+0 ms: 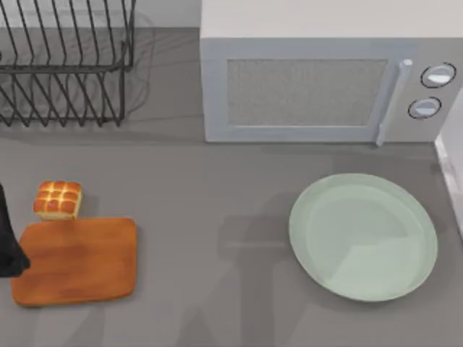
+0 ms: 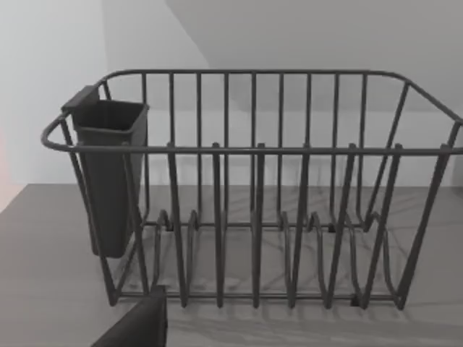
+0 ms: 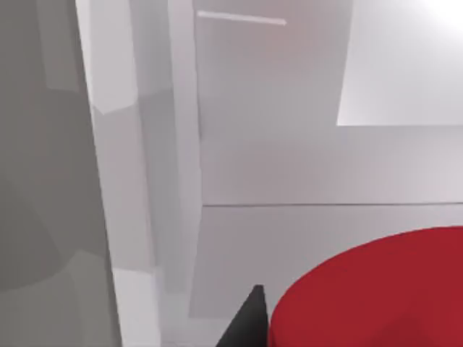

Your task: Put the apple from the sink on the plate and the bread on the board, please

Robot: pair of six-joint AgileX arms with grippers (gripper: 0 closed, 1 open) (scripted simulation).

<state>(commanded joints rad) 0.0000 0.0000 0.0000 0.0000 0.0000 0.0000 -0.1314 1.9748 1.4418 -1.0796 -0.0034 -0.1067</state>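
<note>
**Bread parked next to the board, apple right up against the right wrist camera**

Quick rundown of the tabletop from above. The bread (image 1: pixel 58 199) is sitting near the left edge, just off the far edge of the board (image 1: pixel 76 262), at its far-left corner. Looks like it's touching or nearly touching that edge, but it's not on the wood. The board itself lies flat by the front-left corner of the tabletop, nothing on it. The plate (image 1: pixel 363 236) is over toward the right edge, well apart from the board, and it's bare too.

Along the back edge there's a dish rack (image 1: pixel 65 61) in the left corner and a microwave (image 1: pixel 329 72) taking up the middle and right, door closed.

The left arm (image 1: pixel 9 242) pokes in as a dark shape at the left edge, right beside the board. Its wrist camera looks straight at the dish rack (image 2: pixel 253 188), with a dark cutlery cup (image 2: pixel 108 173) hung on one end. Can't tell how its jaws stand.

The right wrist view has the apple (image 3: pixel 376 289) very close, big and red, against pale sink walls (image 3: pixel 275 144), with a dark finger tip (image 3: pixel 246 322) just beside it. Whether those jaws are closed on the apple or just next to it, I honestly can't tell.
</note>
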